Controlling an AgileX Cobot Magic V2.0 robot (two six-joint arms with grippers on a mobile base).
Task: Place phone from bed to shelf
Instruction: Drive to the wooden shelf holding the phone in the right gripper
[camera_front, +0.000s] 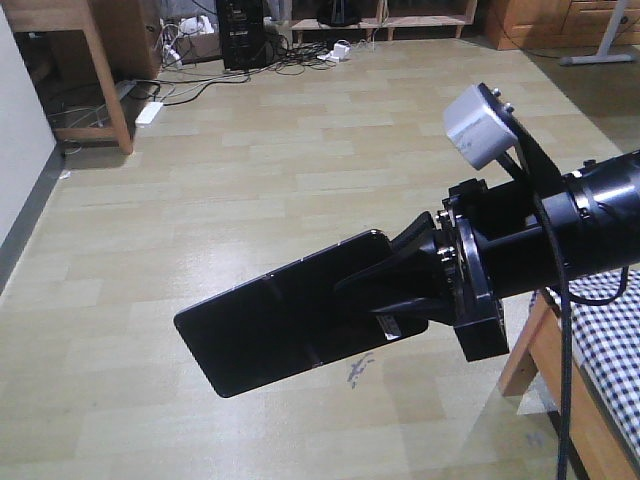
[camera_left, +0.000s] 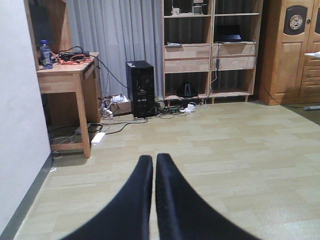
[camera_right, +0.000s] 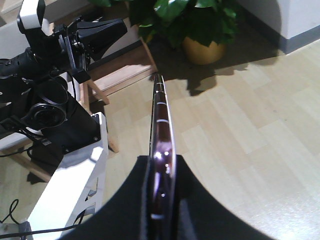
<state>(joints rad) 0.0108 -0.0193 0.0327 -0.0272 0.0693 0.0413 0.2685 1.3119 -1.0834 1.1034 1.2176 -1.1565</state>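
Phone (camera_front: 270, 325): clamped between the fingers of the right gripper (camera_front: 372, 277), held in the air over the wooden floor (camera_front: 250, 150), beside the bed (camera_front: 612, 325). Left gripper (camera_left: 153, 160): fingers pressed together, nothing between them. Shelf (camera_left: 210, 50): against the far wall.

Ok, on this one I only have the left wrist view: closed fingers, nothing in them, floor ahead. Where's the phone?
Observer: The front view shows the right gripper clamping the phone at one end.
Operator: Lifted clear yet?
Observer: Yes, it hangs over bare floor; the bed sits at that view's lower right corner.
Operator: Grip square?
Observer: In the right wrist view it stands edge-on, a finger pressed on each flat face.
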